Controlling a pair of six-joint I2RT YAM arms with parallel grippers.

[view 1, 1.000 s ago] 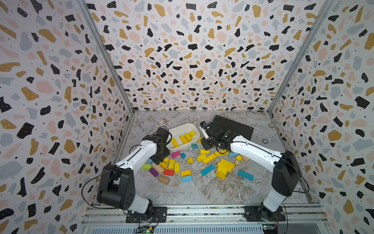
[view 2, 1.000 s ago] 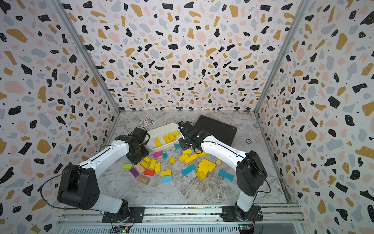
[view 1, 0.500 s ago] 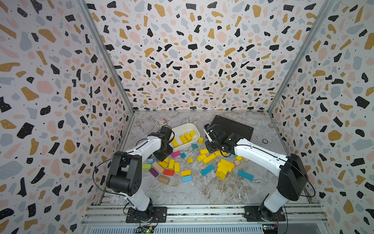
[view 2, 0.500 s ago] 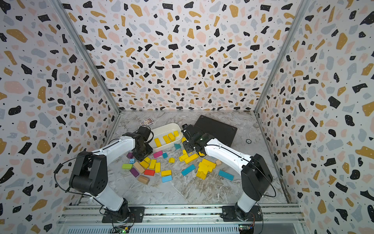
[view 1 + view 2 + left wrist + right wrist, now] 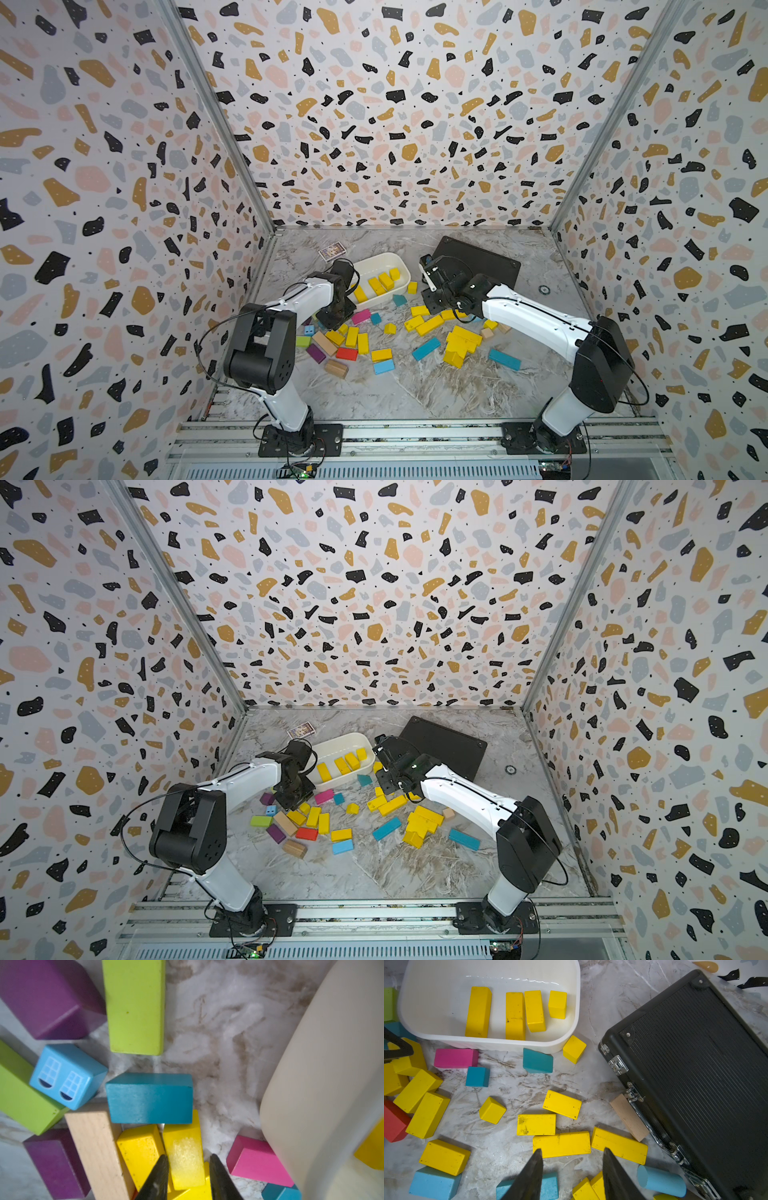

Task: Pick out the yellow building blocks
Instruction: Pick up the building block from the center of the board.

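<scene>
Two picks are in hand: the left claw (image 5: 188,1156), low and left of centre in both top views, straddles a short yellow block (image 5: 185,1147), too close to tell if it pinches; the right claw (image 5: 572,1150) hangs part open, empty, over a yellow bar (image 5: 561,1144). Each likely needs a squeeze, a lift and a carry to the white tub (image 5: 376,266) near mid-frame, which holds four yellow blocks (image 5: 385,280). A teal block (image 5: 149,1098) butts the left target, and other yellow ones litter the table (image 5: 415,386).
</scene>
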